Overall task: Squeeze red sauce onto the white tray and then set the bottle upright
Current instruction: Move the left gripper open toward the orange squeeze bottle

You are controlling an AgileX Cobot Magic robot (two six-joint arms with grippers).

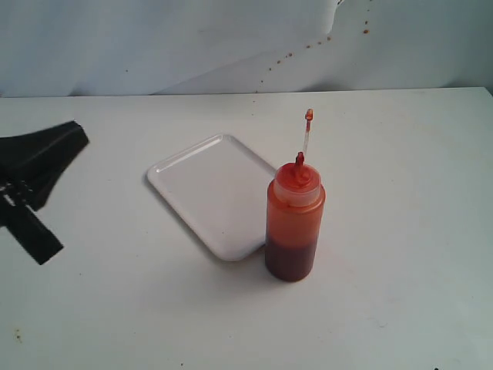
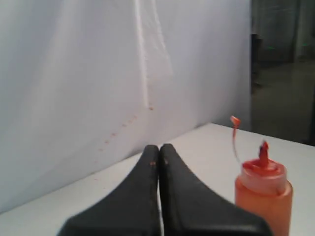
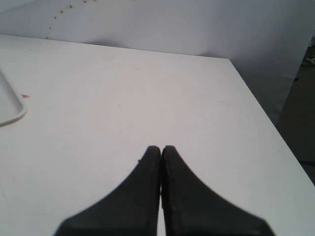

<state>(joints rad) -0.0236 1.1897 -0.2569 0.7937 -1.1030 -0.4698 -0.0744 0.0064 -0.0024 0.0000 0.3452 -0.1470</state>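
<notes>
The bottle (image 1: 294, 220) stands upright on the table just right of the white tray (image 1: 208, 185), its nozzle uncovered and its strap with the cap (image 1: 308, 116) sticking up. Red sauce (image 1: 290, 260) shows dark in the bottle's lower part. The tray's surface looks plain white. My left gripper (image 1: 77, 127) is shut and empty at the far left, well away from both. In the left wrist view that gripper (image 2: 159, 147) points past the bottle (image 2: 263, 196). My right gripper (image 3: 161, 148) is shut and empty over bare table, with a tray corner (image 3: 10, 105) off to one side.
Small red-orange splatter dots mark the white back wall (image 1: 308, 46). A tiny red speck (image 3: 25, 96) lies on the table beside the tray corner. The table's edge (image 3: 256, 103) drops off near the right gripper.
</notes>
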